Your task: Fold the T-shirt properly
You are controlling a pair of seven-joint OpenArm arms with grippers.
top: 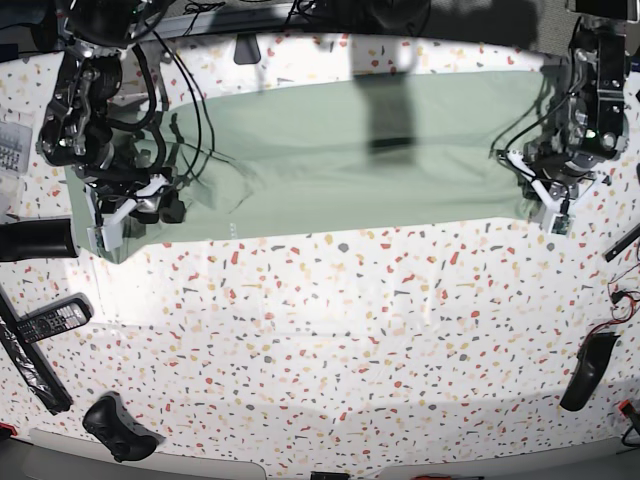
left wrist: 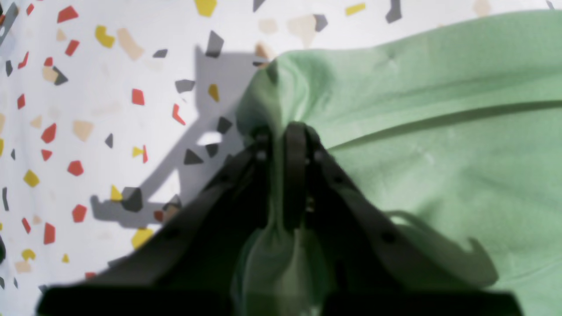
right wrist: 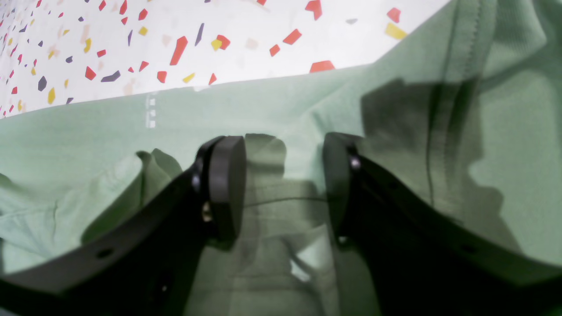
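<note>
The shirt (top: 340,150) lies spread flat across the far half of the table (top: 330,330), stretched sideways between the two arms. The left gripper (left wrist: 281,145) is pinched tight on one corner of it: green cloth bunches up just past the fingertips and trails back between the fingers toward the wrist. The right gripper (right wrist: 281,184) stands with its jaws apart, its pads hovering over the other end of the shirt with a band of cloth showing between them, nothing clamped.

The likeliest fault is a one-sided lift. If the left arm pulls up or inward while the right jaws hold nothing, the shirt drags and skews across the table instead of folding squarely. The right gripper also hangs over rumpled folds near a seam, so closing there may catch two layers, or only a loose ridge that slips out. The left pinch takes a small bunch at the very corner; a hard pull could slip it free.

From the wrist views I cannot tell how many layers the left fingers hold. In the base view both grippers are largely lost behind arms and cables, and the collar and sleeves are hard to make out.
</note>
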